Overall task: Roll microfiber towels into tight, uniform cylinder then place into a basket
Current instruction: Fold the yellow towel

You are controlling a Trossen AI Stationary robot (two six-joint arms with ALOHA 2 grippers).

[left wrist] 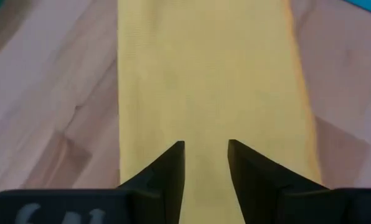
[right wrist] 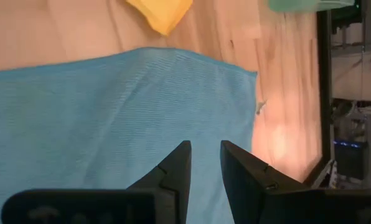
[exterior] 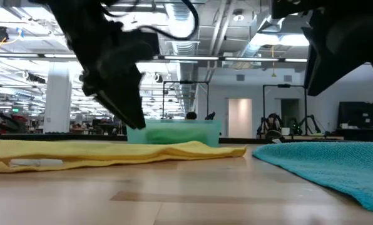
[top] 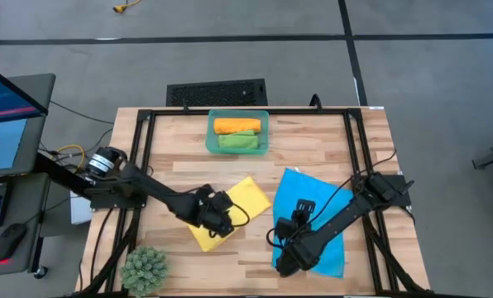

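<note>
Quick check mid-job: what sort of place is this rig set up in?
Probably a big open lab or industrial workspace: bare ceiling ducts and strip lights, other metal frame rigs behind, and a computer desk beside the wooden table.

- The left gripper (top: 219,217) covers the middle and left part of the yellow towel (top: 245,201) from above; the cloth beneath it is hidden.
- The right gripper (top: 289,247) hides a stretch of the blue towel (top: 313,194).
- In the low view, the basket (exterior: 193,131) is blurred and partly behind the left arm; its contents read only as a green smear.
- The green towel (top: 238,142) and orange towel (top: 236,126) show only their tops over the rim.
- The plant ball (top: 145,271) is cut by the picture's edge.
</note>
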